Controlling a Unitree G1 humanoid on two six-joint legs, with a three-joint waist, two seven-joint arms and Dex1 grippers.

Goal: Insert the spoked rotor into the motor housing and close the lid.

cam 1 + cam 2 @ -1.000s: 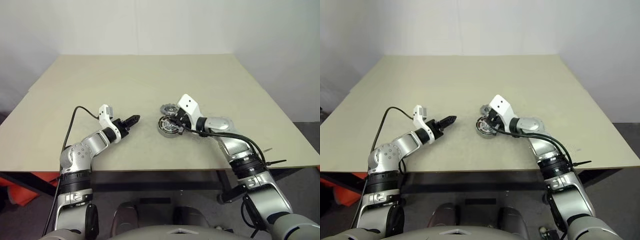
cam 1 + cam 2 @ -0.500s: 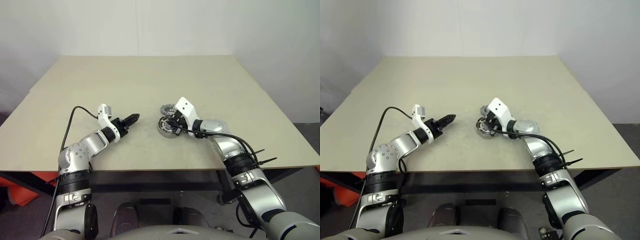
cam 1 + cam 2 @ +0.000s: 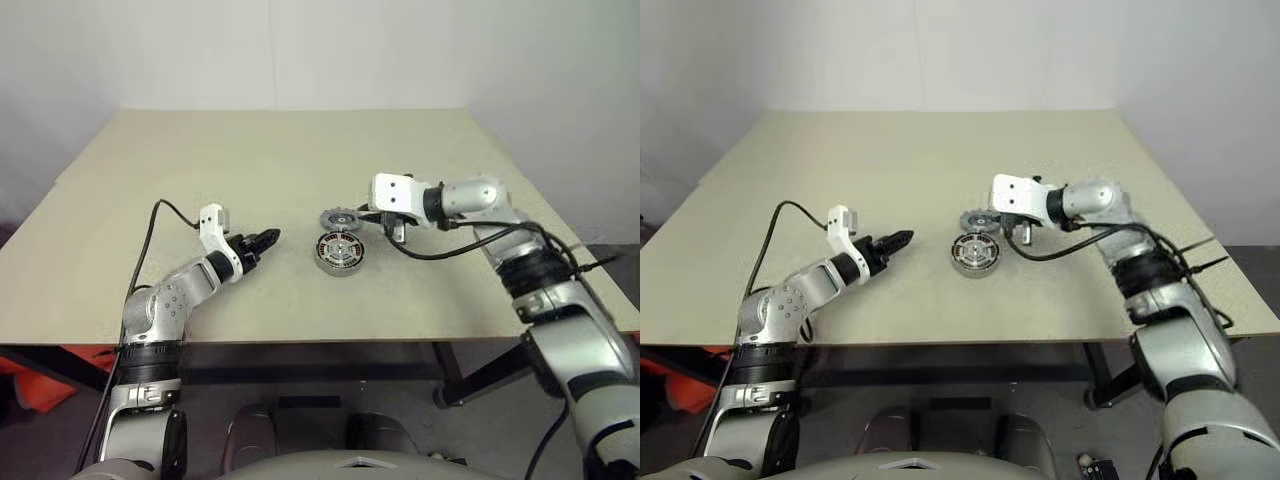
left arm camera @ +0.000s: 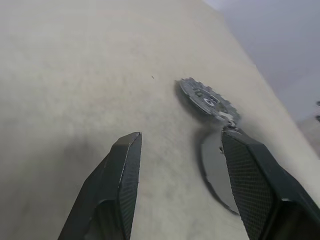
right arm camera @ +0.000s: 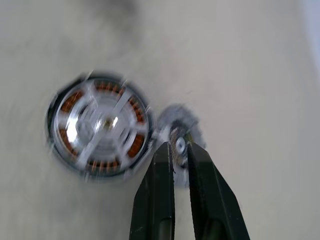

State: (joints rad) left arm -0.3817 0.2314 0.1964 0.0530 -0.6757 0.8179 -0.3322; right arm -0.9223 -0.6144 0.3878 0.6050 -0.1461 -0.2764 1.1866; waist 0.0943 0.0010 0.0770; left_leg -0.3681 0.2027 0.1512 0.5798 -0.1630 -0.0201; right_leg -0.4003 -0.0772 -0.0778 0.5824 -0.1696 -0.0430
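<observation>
On the beige matte table (image 3: 200, 160) the round silver-grey motor housing (image 3: 339, 252) lies flat near the middle, its copper-brown windings showing between the silvery spokes of the dark-rimmed spoked rotor (image 5: 101, 124), which sits inside the cup with its hub at the centre. The flat grey lid with the notched, gear-like edge (image 3: 338, 219) lies on the table just beside the housing, at about twelve o'clock from it in the head views, its rim close to the housing's rim; whether the two touch I cannot tell. The right gripper (image 3: 388, 232) hangs above the table at roughly two o'clock from the housing, close to the lid, pointing left and slantwise down; its two black fingers (image 5: 163, 190) stand nearly together with a thin slit between them, grasping nothing. The left gripper (image 3: 269, 238) is at nine o'clock from the housing, well apart from it, low over the table and pointing toward the parts; its black fingers (image 4: 120, 175) are spread wide with bare tabletop between them, released and empty.
</observation>
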